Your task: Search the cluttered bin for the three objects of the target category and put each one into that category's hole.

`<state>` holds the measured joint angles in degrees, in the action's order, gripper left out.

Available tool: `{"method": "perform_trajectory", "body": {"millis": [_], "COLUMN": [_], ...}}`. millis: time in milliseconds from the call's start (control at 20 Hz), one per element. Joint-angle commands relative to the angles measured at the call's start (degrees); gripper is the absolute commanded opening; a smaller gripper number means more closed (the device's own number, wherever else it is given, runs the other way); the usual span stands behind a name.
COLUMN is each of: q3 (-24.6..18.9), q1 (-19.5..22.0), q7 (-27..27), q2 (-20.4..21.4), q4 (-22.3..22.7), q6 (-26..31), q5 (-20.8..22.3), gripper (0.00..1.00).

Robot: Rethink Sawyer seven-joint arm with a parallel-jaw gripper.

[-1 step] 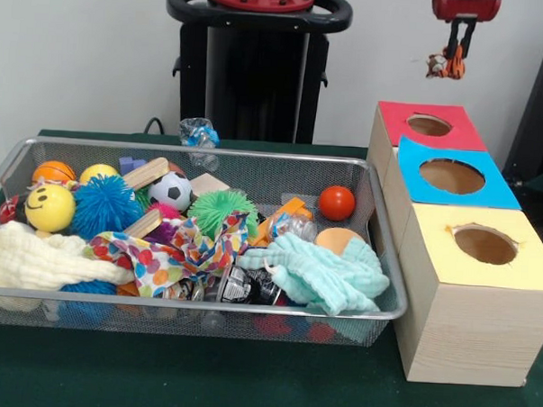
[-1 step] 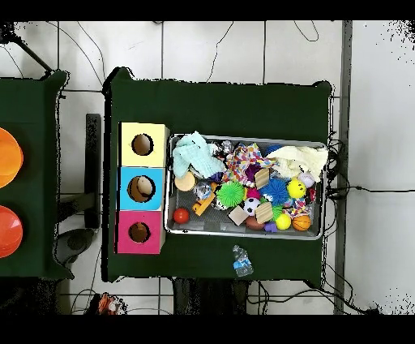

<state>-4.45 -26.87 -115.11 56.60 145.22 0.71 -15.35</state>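
Front view: my gripper (image 1: 451, 60) hangs behind the red box (image 1: 428, 131), clamped on a small orange and grey object (image 1: 445, 65) I can't identify. Three boxes sit in a row just beside the wire bin (image 1: 94, 149): red box farthest from the camera, blue box (image 1: 453, 180) in the middle, yellow box (image 1: 480, 267) nearest, each with one round hole on top. No readable writing on any box. Bin clutter: smiley ball (image 1: 49, 207), blue spiky ball (image 1: 105, 205), soccer ball (image 1: 171, 190), green spiky ball (image 1: 221, 208), red ball (image 1: 336, 203) on the side toward the boxes, teal cloth (image 1: 322, 273), cream cloth (image 1: 35, 258), patterned cloth (image 1: 175, 253), wood blocks (image 1: 147, 173). A crumpled black and white wrapper (image 1: 241, 285) shows print, unreadable. A clear plastic bottle (image 1: 199, 133) lies on the green bench (image 1: 245, 392) behind the bin.
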Motion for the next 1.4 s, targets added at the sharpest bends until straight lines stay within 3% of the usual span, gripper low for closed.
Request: {"method": "perform_trajectory", "body": {"millis": [50, 150, 350, 450, 700, 1150, 1400], "q3": [-1.35, 1.35, 1.50, 1.88, 6.42, 6.36, 5.79], "q1": [-0.72, -2.88, -3.27, -3.82, -6.61, -4.61, -3.09], "q7": [-12.66, -13.24, -12.07, -11.32, -10.47, -8.14, -6.51], "q2": [7.66, 10.02, 6.67, 3.45, -0.13, -4.50, -6.23], "q4": [0.30, -0.56, -1.97, -4.54, -14.31, -25.44, -28.33], "q6": [10.69, 14.21, 12.08, 11.39, 18.54, 26.34, 27.15], "q5": [-2.35, -1.83, -2.15, -2.08, -0.88, 0.88, 1.52], "gripper": [0.00, 0.00, 0.00, 0.00, 0.00, 0.00, 0.00]}}
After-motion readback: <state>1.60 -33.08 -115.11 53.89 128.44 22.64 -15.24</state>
